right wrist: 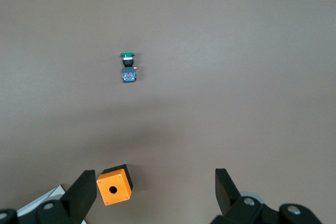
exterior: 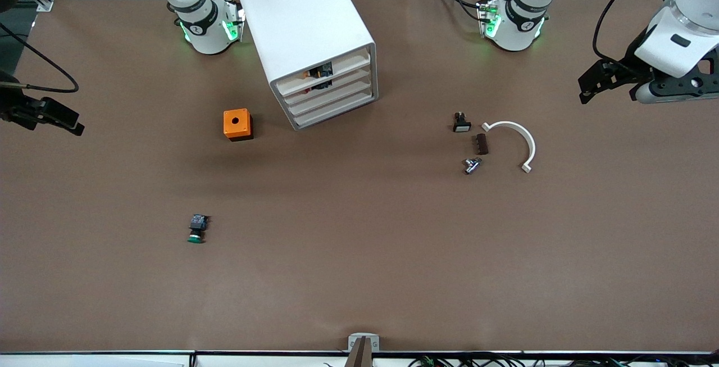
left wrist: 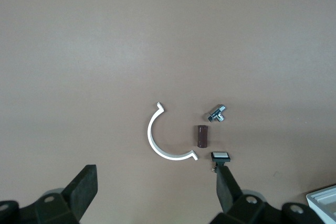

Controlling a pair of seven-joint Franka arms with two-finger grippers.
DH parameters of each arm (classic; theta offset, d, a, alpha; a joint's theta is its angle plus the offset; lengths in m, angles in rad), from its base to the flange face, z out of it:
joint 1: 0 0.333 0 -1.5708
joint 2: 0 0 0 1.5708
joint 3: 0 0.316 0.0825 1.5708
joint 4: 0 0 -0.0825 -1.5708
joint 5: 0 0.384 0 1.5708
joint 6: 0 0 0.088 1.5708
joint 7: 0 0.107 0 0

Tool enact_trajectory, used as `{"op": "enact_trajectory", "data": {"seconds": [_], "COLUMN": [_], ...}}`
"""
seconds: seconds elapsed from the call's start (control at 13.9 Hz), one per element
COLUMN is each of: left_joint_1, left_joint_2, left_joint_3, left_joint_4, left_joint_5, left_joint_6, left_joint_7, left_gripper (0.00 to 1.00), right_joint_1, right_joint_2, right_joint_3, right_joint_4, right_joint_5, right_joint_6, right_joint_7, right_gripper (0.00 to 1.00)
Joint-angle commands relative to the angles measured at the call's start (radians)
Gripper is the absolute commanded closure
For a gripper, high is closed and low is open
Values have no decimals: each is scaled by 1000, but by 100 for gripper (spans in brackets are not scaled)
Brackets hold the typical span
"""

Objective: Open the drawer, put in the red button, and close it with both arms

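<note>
Drawer [exterior: 327, 76] white, shut, second from top

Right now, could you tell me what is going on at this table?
Nothing is being handled. The left gripper and the right gripper both hang open over the table's two ends. All four drawers of the white cabinet look shut, and something red and black shows in the gap above the second-highest drawer. No red button lies on the table; the green button, orange box and white curved clip sit untouched.
</note>
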Motion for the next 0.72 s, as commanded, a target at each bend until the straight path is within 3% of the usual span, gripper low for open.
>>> {"op": "enact_trajectory", "data": {"seconds": [0.0, 0.65], "left_joint_1": [35, 61], "left_joint_2": [-23, -23], "left_joint_3": [-18, -47], "left_joint_4": [1, 33], "left_joint_5": [-12, -7], "left_joint_6": [5, -58], "left_joint_7": [13, -13], "left_gripper": [0, 0], "right_joint_1": [-2, -2], "right_joint_2": [-4, -4], "right_joint_3": [3, 5], "right_joint_4": [-3, -7], "right_joint_5": [-17, -17], "right_joint_6": [6, 9], "right_joint_7": [8, 7], "right_gripper": [0, 0]}}
